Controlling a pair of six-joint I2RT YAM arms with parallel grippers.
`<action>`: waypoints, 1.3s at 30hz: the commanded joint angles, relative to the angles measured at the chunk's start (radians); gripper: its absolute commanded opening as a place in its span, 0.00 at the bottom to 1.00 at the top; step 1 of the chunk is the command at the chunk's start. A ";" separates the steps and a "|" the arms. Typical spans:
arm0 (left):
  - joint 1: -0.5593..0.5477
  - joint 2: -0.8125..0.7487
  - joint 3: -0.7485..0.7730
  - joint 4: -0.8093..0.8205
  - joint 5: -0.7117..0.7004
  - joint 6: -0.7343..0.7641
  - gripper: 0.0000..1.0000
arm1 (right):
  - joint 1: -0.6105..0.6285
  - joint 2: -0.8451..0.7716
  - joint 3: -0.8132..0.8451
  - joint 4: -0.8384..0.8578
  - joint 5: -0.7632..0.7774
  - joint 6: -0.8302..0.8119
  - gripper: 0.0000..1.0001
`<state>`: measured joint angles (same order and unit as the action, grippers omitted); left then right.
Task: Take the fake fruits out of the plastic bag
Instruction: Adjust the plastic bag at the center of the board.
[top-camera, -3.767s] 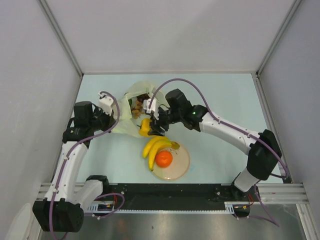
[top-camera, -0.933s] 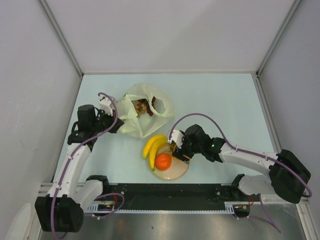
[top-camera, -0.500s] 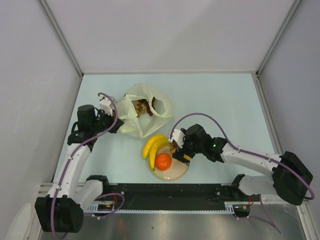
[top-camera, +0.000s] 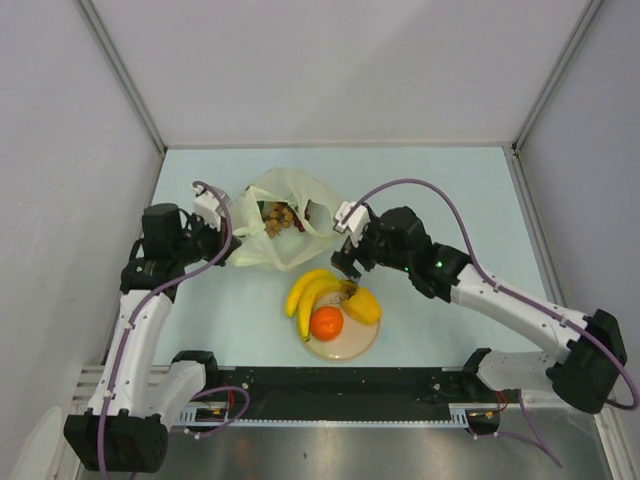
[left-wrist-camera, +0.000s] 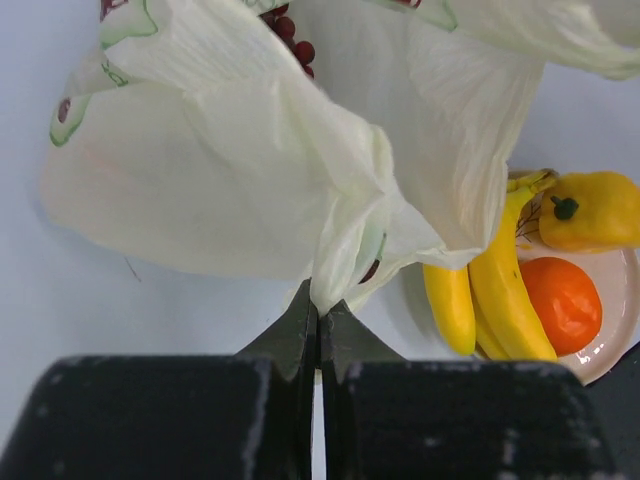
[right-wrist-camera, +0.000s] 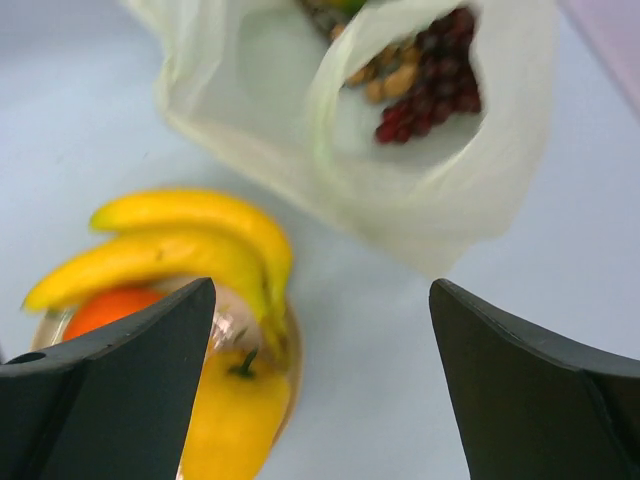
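The pale yellow plastic bag (top-camera: 283, 232) lies at the table's middle left, its mouth open to the right. Dark purple grapes (right-wrist-camera: 432, 76) and a brown cluster (right-wrist-camera: 382, 72) show inside it. My left gripper (left-wrist-camera: 318, 312) is shut on a fold of the bag (left-wrist-camera: 300, 160). My right gripper (top-camera: 347, 262) is open and empty, above the table between the bag and the plate. The banana bunch (top-camera: 308, 288), the orange (top-camera: 326, 322) and the yellow bell pepper (top-camera: 362, 305) lie on the round beige plate (top-camera: 352, 345).
Grey walls close the table on the left, back and right. The black rail (top-camera: 340, 385) with the arm bases runs along the near edge. The right arm's purple cable (top-camera: 440, 200) arcs above the table.
My right gripper let go of the yellow bell pepper on the plate, opened and moved up toward the bag. The left gripper still holds the bag, shifted slightly left.
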<state>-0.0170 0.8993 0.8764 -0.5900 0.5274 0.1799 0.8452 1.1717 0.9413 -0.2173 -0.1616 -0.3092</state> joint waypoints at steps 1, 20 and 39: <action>0.005 -0.052 0.088 -0.090 0.020 0.079 0.00 | 0.009 0.144 0.120 0.258 0.190 -0.020 0.95; -0.004 -0.007 0.142 -0.030 0.057 0.052 0.01 | 0.046 0.316 0.177 0.430 0.203 -0.409 0.54; -0.445 0.780 1.199 -0.039 0.065 0.036 0.00 | -0.626 0.220 0.358 0.322 0.240 -0.188 0.00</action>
<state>-0.3786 1.6432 1.9144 -0.6216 0.5789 0.2100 0.2680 1.5780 1.2831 0.2413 0.1246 -0.6136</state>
